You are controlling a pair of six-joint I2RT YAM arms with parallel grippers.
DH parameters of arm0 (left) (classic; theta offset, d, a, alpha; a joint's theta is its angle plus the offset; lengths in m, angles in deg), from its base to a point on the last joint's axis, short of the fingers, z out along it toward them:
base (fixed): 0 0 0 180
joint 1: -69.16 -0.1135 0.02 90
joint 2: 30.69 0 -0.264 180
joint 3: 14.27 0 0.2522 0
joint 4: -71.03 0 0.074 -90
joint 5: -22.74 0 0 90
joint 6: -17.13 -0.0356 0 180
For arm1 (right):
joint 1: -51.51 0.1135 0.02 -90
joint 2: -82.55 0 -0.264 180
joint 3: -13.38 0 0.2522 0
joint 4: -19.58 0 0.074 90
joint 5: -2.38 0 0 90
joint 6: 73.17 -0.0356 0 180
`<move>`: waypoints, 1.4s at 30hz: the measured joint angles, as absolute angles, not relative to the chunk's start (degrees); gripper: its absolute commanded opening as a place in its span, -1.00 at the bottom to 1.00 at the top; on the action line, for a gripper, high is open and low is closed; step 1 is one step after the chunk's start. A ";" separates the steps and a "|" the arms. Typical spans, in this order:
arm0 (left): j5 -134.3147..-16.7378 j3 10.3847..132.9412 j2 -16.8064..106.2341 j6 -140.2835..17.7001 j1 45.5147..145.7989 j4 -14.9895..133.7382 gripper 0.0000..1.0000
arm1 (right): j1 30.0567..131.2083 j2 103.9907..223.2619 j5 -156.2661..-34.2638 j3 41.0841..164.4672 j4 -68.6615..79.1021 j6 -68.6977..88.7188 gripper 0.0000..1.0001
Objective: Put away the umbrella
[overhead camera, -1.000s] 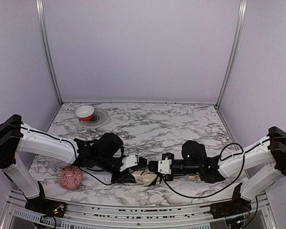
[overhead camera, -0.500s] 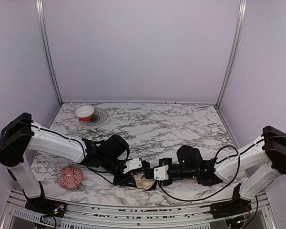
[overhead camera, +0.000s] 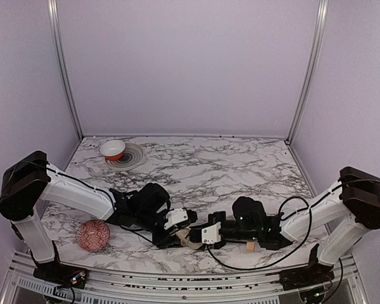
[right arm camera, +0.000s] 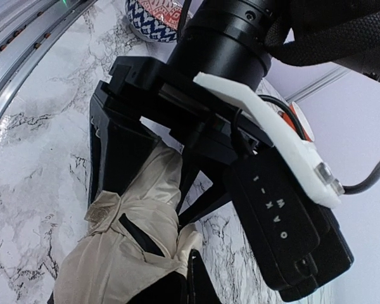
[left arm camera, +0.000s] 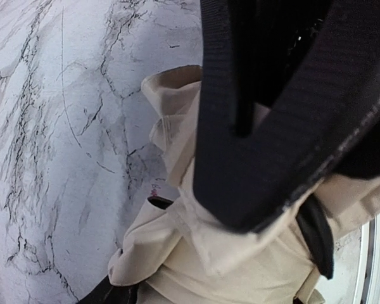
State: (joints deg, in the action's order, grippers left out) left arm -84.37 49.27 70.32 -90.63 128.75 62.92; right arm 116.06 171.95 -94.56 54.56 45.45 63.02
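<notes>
Umbrella point(right arm camera: 126, 253) pinched by left hand point(right arm camera: 142, 202) in right wrist view, grip of right hand point(overhead camera: 192, 239) unclear

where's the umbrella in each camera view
top external: umbrella low centre, near the table's front edge.
left wrist: its beige fabric fills the lower right.
right wrist: bunched fabric at bottom left.
shared landmark: the marble table under it in all three.

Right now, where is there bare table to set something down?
Free: back and middle of the table, from the bowl to the right wall. Crowded: near edge, left gripper and right gripper meeting at the umbrella, ball at left.
</notes>
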 measured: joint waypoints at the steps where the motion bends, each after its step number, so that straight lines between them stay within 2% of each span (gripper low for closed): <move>1: -83.97 48.90 70.32 -90.70 128.75 63.62 0.27 | 116.10 172.02 -94.54 54.56 45.63 63.22 -1.00; 3: -83.14 48.07 70.23 -91.29 128.88 65.19 0.23 | 116.15 172.59 -94.59 54.56 46.22 63.74 -1.00; 5: -82.23 47.26 70.08 -92.29 129.12 66.35 0.09 | 116.17 173.46 -94.61 54.56 47.18 64.53 -1.00; 9: -81.53 47.02 69.99 -96.27 129.25 66.70 -0.76 | 116.17 175.30 -93.75 54.56 49.82 66.54 -1.00; 10: -82.05 47.02 69.82 -97.56 129.25 66.61 -0.94 | 115.78 175.45 -92.29 54.56 50.35 67.06 -0.98; 11: -82.64 47.11 69.60 -97.97 129.32 66.72 -1.00 | 115.05 175.65 -90.85 54.65 51.16 67.52 -0.93; 17: -83.03 46.96 69.34 -97.62 129.43 67.31 -1.00 | 114.86 175.27 -88.47 54.95 51.81 69.47 -0.69; 21: -77.57 45.10 68.24 -99.42 131.90 69.59 -1.00 | 115.84 173.87 -87.35 54.21 51.94 71.00 -0.53; 29: -72.74 46.08 70.23 -105.21 135.61 71.47 -1.00 | 118.09 162.25 -85.32 49.73 50.39 70.21 0.23; 33: -70.51 46.56 70.45 -106.52 136.68 71.07 -1.00 | 118.40 153.66 -81.54 48.22 46.39 67.68 0.40; 36: -69.13 46.41 70.65 -107.77 137.45 70.83 -1.00 | 117.55 146.07 -79.44 48.48 45.69 62.60 0.45; 42: -68.02 46.74 70.73 -109.69 138.39 69.46 -1.00 | 106.62 134.77 -82.08 52.64 34.79 46.39 0.56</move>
